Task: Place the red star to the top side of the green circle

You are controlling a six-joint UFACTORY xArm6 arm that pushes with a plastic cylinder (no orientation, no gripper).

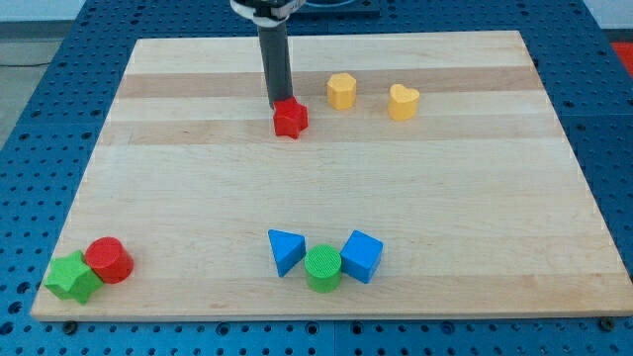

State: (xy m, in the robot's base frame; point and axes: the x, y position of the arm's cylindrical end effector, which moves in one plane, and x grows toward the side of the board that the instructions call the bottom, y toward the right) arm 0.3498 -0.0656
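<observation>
The red star (291, 120) lies in the upper middle of the wooden board. My tip (277, 104) rests right at the star's upper left edge, touching or nearly touching it. The green circle (322, 268) stands near the view's bottom, well below the star, wedged between a blue triangle (286, 250) on its left and a blue cube (362, 256) on its right.
A yellow hexagon (341, 91) and a yellow heart (403, 101) lie to the right of the red star. A red cylinder (109, 260) and a green star (72, 278) sit at the bottom left corner. The board (475, 188) is edged by a blue table.
</observation>
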